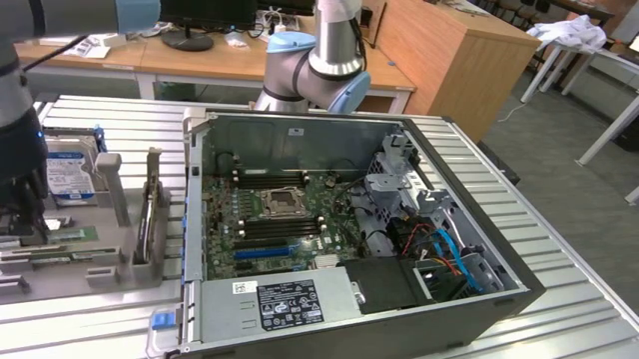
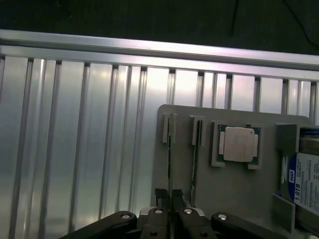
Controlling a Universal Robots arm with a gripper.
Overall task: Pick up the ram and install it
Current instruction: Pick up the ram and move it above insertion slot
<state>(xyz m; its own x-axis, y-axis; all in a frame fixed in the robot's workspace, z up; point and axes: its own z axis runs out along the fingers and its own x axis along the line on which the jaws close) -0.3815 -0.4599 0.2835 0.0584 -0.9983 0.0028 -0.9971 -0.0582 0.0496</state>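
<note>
The ram [image 2: 169, 149] is held on edge above the grey holder [image 2: 234, 194], seen as a thin dark line. My gripper [image 2: 169, 198] is shut on its near end, one finger on each side of the stick. A second thin stick [image 2: 194, 159] stands in a slot. In the exterior view my gripper [image 1: 22, 221] hangs low over the holder [image 1: 110, 262] at the far left, well apart from the open computer case [image 1: 299, 120]. The motherboard [image 1: 269, 217] lies exposed inside the case, with long dark memory slots [image 1: 265, 179] beside the processor socket [image 1: 283, 202].
A square silver processor [image 2: 239, 145] sits in a recess of the holder, and a blue-labelled hard drive [image 2: 306, 179] [image 1: 68, 176] stands next to it. The ribbed metal table [image 2: 75, 139] extends around the holder. Inside the case, a power supply [image 1: 284, 303] and coloured cables [image 1: 450, 250] fill the near end.
</note>
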